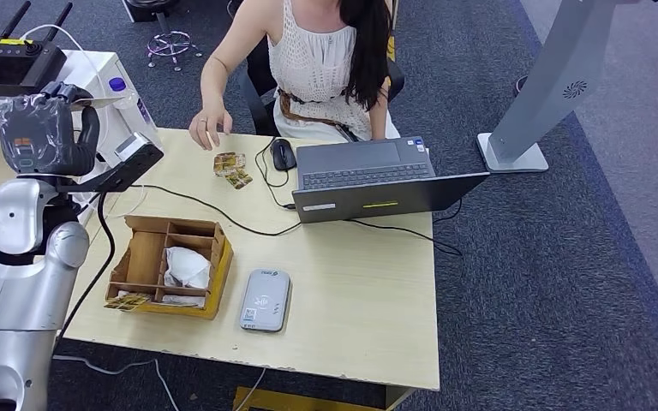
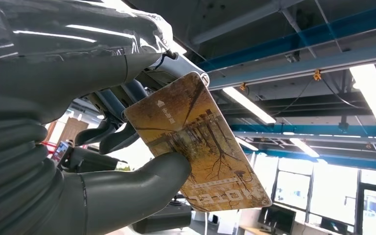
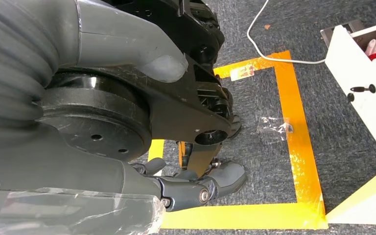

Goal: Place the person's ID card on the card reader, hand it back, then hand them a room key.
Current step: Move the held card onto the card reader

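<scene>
My left hand (image 1: 47,133) is raised above the table's left end, wrapped in clear plastic. It pinches a brown and gold hotel key card (image 2: 196,142) between thumb (image 2: 142,178) and fingers. The grey card reader (image 1: 266,300) lies flat near the table's front edge with nothing on it. A person sits at the far side, one hand (image 1: 210,128) resting on the table beside a few gold cards (image 1: 231,167). My right hand (image 3: 181,192) hangs over the carpet, fingers apart and holding nothing.
A cardboard compartment box (image 1: 216,276) stands left of the reader, with gold cards (image 1: 127,301) in its front corner and white paper inside. An open laptop (image 1: 377,180), a mouse (image 1: 283,154) and black cables cross the table's middle. A white cabinet (image 1: 116,94) stands at the left.
</scene>
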`<state>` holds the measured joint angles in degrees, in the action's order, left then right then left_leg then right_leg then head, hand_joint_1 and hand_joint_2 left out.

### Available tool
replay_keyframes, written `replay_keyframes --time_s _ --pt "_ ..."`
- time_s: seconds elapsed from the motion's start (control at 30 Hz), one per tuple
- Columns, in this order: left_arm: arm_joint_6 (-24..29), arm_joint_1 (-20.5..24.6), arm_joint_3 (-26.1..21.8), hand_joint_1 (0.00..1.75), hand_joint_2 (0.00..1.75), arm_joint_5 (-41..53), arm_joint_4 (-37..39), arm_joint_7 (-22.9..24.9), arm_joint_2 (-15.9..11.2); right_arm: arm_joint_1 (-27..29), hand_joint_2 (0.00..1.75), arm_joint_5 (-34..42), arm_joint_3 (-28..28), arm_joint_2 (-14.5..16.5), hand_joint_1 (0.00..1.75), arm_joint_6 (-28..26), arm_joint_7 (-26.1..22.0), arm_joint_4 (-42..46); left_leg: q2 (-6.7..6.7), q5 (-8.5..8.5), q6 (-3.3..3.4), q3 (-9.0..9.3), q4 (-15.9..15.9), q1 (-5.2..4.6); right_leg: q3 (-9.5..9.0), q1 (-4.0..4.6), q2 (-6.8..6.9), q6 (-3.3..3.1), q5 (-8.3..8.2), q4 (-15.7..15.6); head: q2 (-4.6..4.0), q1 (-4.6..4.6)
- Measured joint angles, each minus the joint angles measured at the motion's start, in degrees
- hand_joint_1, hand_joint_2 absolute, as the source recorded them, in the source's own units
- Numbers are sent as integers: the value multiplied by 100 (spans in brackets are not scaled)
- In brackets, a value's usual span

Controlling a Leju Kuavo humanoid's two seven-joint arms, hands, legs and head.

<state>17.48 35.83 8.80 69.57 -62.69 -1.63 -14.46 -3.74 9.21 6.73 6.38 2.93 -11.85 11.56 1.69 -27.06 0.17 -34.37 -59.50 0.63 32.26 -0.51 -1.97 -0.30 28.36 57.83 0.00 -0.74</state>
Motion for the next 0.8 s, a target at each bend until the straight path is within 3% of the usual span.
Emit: replay_keyframes --time_s 0.13,0.2,0.37,0.47,0.57,0.8 --pt "316 -110 15 175 175 -124 -44 -126 17 1 175 0 0 4 0 -5 -11 0 -1 0 0 0 0 -1 -1 0 -2 0 0 0 0 0" --pt "496 -385 20 175 175 -241 -262 -261 61 8 175 25 1 15 0 -14 -37 -1 -3 -2 0 1 1 -2 -1 -1 -7 0 0 0 0 -1" --pt "693 -1831 222 175 175 -188 -1444 -527 284 53 175 145 27 65 0 -52 -165 -7 -14 -17 7 1 1 -5 1 -4 -17 6 11 -4 0 0" --pt "674 -2778 474 175 175 79 -2003 -452 372 91 175 190 63 90 0 -84 -226 -14 -18 -26 7 0 1 -5 2 -4 -22 7 16 -6 0 1" --pt "555 -3414 613 175 175 175 -2218 -311 410 112 175 179 98 96 0 -103 -239 -26 -16 -27 6 0 1 -4 5 -3 -19 7 18 -7 0 -1" --pt "475 -3885 673 175 175 154 -2293 -319 438 117 175 158 138 99 0 -105 -221 -35 -11 -20 3 1 2 0 2 0 -10 5 15 -2 0 -1"
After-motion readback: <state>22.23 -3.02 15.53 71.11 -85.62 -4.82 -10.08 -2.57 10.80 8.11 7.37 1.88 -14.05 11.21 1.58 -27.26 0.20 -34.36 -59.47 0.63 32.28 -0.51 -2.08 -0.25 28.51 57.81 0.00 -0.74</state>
